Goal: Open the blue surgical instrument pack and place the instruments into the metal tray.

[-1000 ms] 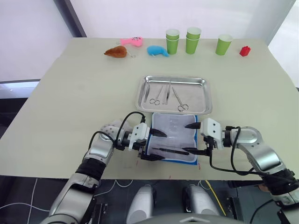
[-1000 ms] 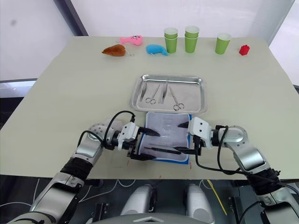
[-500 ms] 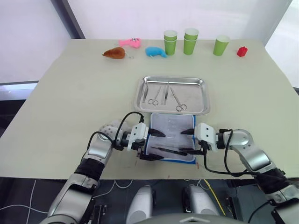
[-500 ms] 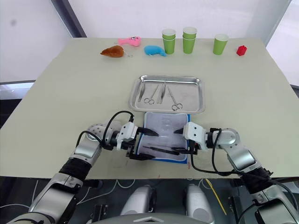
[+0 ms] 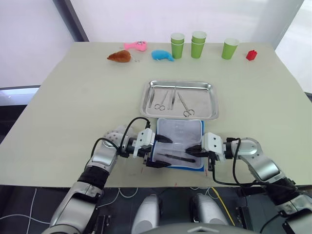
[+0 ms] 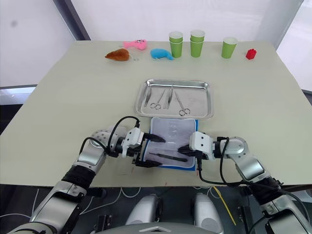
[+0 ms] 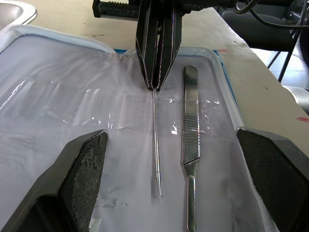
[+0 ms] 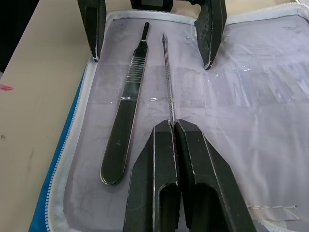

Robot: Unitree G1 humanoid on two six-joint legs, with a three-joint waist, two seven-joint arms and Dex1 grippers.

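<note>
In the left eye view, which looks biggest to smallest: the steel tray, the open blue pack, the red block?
1. metal tray
2. blue surgical instrument pack, partly covered by the grippers
3. red block, by far the smallest, though farthest from the camera

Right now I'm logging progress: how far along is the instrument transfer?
Done: the blue surgical instrument pack lies open, and several thin silver instruments already sit in the shiny steel tray.
In hand: the right gripper is pinched on a thin silver probe; the left gripper is open.
Left: the probe and a flat scalpel handle.
</note>
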